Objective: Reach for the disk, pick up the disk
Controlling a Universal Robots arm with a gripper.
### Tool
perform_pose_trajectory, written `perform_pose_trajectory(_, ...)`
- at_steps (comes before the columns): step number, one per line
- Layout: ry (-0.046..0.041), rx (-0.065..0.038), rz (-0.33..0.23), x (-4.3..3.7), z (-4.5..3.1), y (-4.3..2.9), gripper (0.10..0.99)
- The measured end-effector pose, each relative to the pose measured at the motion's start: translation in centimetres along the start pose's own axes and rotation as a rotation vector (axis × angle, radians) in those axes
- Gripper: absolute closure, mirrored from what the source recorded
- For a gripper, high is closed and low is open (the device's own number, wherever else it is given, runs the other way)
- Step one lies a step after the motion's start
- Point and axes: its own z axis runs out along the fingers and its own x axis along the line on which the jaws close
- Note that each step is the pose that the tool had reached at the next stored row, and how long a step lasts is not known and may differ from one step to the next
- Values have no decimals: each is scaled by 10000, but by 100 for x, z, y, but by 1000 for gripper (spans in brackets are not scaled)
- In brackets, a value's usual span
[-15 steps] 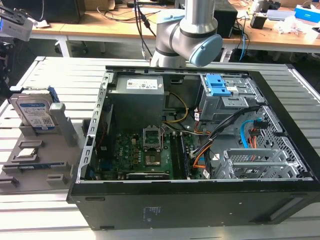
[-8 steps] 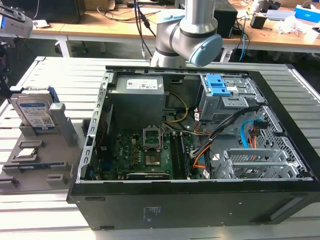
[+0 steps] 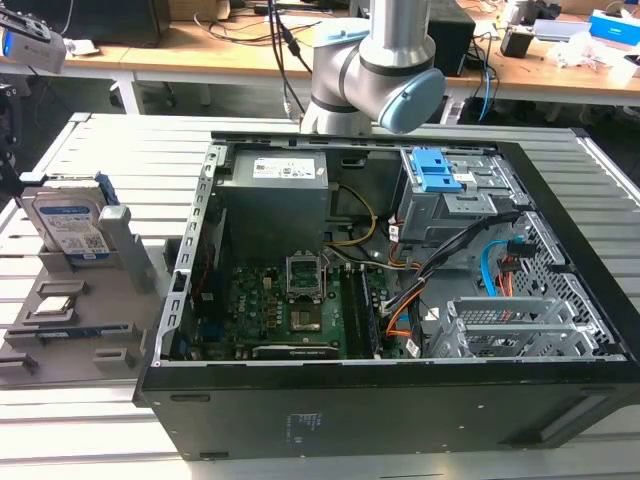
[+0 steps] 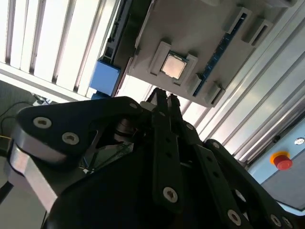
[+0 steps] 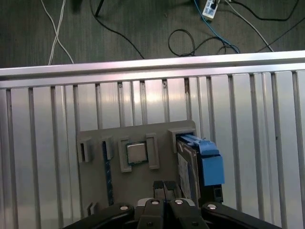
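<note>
The disk stands on edge in a slot of a grey holder on the slatted table, at the exterior view's left. It is silver-grey with a white-and-blue label and a blue rail frame. In the first wrist view the disk sits in the holder with its blue rail beside it. My gripper is above the holder, its black fingertips pressed together and holding nothing. The disk lies a short way to one side of the tips. In the second wrist view the shut gripper points at the holder.
A small square silver chip rests in a holder pocket close to the fingertips, and the chip shows in the second wrist view too. An open black computer case fills the table's middle. The robot arm rises behind it. Cables lie on the floor past the table edge.
</note>
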Motion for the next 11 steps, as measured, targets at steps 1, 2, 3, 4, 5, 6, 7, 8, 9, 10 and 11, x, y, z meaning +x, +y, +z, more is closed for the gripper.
perform_pose_trajectory(1, 1, 0, -4, 0, 0, 0, 851)
perform_pose_trajectory(2, 1, 0, -7, 0, 0, 0, 792)
perform_pose_trajectory(3, 1, 0, -10, 0, 0, 0, 729)
perform_pose_trajectory(4, 1, 0, -16, 0, 0, 0, 671)
perform_pose_trajectory(5, 0, 1, -20, 0, 0, 0, 612)
perform_pose_trajectory(6, 1, 0, -21, 0, 0, 0, 612)
perform_pose_trajectory(7, 0, 1, -21, -7, 1, 0, 545)
perform_pose_trajectory(8, 1, 0, -22, -22, 0, 2, 545)
perform_pose_trajectory(9, 1, 0, -23, -38, 0, 2, 545)
perform_pose_trajectory(10, 2, 0, -23, -66, 0, 4, 545)
perform_pose_trajectory(11, 5, 1, -24, -108, 0, 7, 545)
